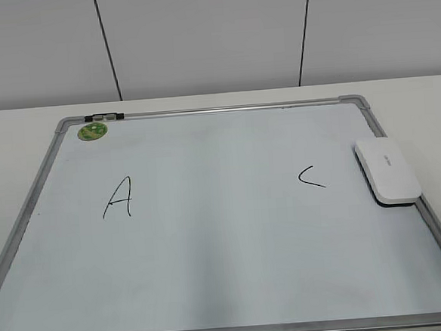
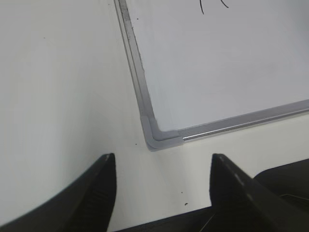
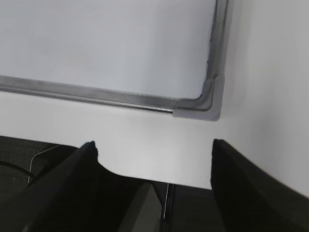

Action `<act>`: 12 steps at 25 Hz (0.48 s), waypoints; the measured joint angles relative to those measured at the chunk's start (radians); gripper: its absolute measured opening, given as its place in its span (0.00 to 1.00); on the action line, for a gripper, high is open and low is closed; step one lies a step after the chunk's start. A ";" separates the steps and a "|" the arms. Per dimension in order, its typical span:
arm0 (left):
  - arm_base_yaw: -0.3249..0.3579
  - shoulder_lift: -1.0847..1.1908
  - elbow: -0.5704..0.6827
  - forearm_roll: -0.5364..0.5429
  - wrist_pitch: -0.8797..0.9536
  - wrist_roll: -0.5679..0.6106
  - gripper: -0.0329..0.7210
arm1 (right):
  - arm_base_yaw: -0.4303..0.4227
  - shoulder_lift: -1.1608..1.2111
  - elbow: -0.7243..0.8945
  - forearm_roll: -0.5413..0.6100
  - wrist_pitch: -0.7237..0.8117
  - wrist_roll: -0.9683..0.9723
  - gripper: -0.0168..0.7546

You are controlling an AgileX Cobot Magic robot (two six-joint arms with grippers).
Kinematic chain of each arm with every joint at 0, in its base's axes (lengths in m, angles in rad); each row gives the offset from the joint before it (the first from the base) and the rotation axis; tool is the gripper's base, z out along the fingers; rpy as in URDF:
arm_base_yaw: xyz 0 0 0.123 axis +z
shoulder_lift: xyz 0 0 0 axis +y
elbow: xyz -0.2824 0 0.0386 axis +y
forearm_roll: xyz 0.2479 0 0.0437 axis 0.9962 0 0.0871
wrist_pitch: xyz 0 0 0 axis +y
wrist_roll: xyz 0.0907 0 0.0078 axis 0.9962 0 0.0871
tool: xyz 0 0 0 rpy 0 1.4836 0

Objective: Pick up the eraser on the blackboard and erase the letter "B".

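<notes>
Tabletop, plain white, carries the blackboard, which is in fact a pale bluish-white board in a silver metal frame with grey corner pieces. Behind it rises a light grey panelled wall with two thin dark seams. The board lies flat and fills most of the exterior view. A black letter "A" stands on its left half and a "C" on its right half; between them the surface is bare, and no "B" shows there. A small round green magnet sits in the far left corner, just beside a dark clip on the top frame rail.

The eraser, a white rounded block with a dark underside, lies on the board's right edge, partly over the frame, near the "C" and apart from it.

Neither arm appears in the exterior view. In the left wrist view the left gripper hangs above the table just outside the board's near left corner, its two dark jaws spread wide with nothing between them, touching nothing. In the right wrist view the right gripper sits likewise off the near right corner, jaws wide apart and empty, over the table's edge.
</notes>
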 joint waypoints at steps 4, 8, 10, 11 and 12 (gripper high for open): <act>-0.002 -0.158 0.020 0.001 0.076 0.000 0.64 | 0.002 -0.228 0.051 0.002 0.048 0.000 0.72; -0.001 -0.267 0.029 0.001 0.104 0.000 0.64 | 0.002 -0.449 0.051 0.005 0.062 0.000 0.72; -0.001 -0.303 0.029 0.001 0.104 0.000 0.64 | 0.002 -0.522 0.051 0.003 0.071 0.000 0.72; -0.001 -0.318 0.029 0.001 0.104 0.000 0.64 | 0.002 -0.560 0.051 -0.001 0.086 0.000 0.72; -0.001 -0.329 0.031 0.002 0.104 0.000 0.64 | 0.002 -0.591 0.049 -0.007 0.108 0.000 0.72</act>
